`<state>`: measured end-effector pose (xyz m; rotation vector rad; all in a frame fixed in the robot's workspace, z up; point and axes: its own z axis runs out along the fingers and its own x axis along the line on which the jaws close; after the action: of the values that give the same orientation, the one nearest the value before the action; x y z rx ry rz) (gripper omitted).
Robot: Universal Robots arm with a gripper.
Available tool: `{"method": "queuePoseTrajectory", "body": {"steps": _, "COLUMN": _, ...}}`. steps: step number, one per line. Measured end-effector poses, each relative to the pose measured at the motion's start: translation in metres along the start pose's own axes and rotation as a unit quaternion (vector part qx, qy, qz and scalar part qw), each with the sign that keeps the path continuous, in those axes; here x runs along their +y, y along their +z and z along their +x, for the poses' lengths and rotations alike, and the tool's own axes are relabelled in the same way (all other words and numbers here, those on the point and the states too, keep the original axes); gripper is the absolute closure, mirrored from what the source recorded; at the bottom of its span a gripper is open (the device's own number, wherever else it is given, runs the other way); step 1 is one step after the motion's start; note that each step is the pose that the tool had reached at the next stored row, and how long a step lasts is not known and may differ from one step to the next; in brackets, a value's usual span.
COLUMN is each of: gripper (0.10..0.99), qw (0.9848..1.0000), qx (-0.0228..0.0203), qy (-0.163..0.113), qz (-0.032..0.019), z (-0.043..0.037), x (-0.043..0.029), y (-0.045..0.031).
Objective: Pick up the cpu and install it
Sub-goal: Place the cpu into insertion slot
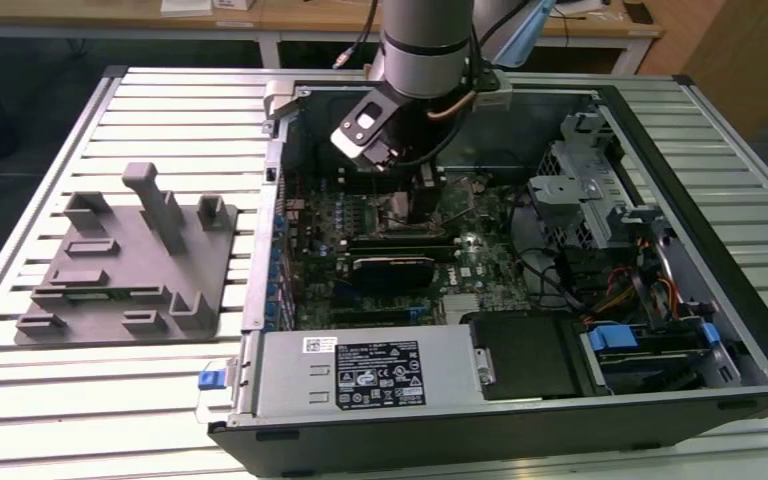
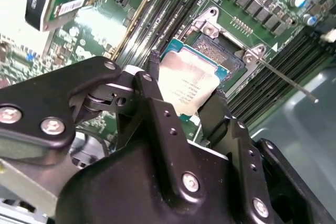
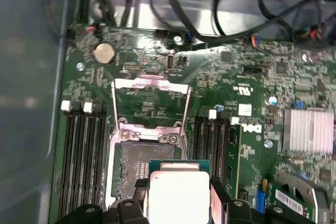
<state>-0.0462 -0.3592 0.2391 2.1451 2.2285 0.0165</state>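
The cpu (image 2: 186, 85) is a small square chip with a silvery top plate and a green edge. My gripper (image 2: 185, 88) is shut on it, one black finger (image 2: 154, 65) on each of two opposite sides. In the first wrist view the cpu (image 3: 178, 192) hangs just over the near edge of the open socket (image 3: 131, 163), whose load plate (image 3: 152, 103) is swung up. The socket's lever (image 2: 286, 80) sticks out to the side. In the exterior view the gripper (image 1: 422, 195) reaches down into the computer case over the motherboard (image 1: 398, 250).
A grey fixture (image 1: 124, 270) lies on the slatted table at the exterior view's left, outside the case. Inside are the power supply (image 1: 357, 370), a drive cage (image 1: 598, 190), loose cables (image 3: 173, 3), memory slots (image 3: 81, 150) beside the socket and a finned heatsink (image 3: 310, 129).
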Motion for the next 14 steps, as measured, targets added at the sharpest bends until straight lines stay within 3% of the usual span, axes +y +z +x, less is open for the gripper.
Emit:
{"method": "queuePoseTrajectory", "body": {"steps": 4, "gripper": 0.541, "qw": 0.9999, "qx": -0.0006, "qy": 0.015, "qz": 0.0004, "z": 0.0031, "x": 0.0, "y": 0.0013}}
{"method": "queuePoseTrajectory", "body": {"steps": 14, "gripper": 0.541, "qw": 0.9999, "qx": -0.0006, "qy": 0.015, "qz": 0.0005, "z": 0.0152, "x": 0.0037, "y": 0.0062}}
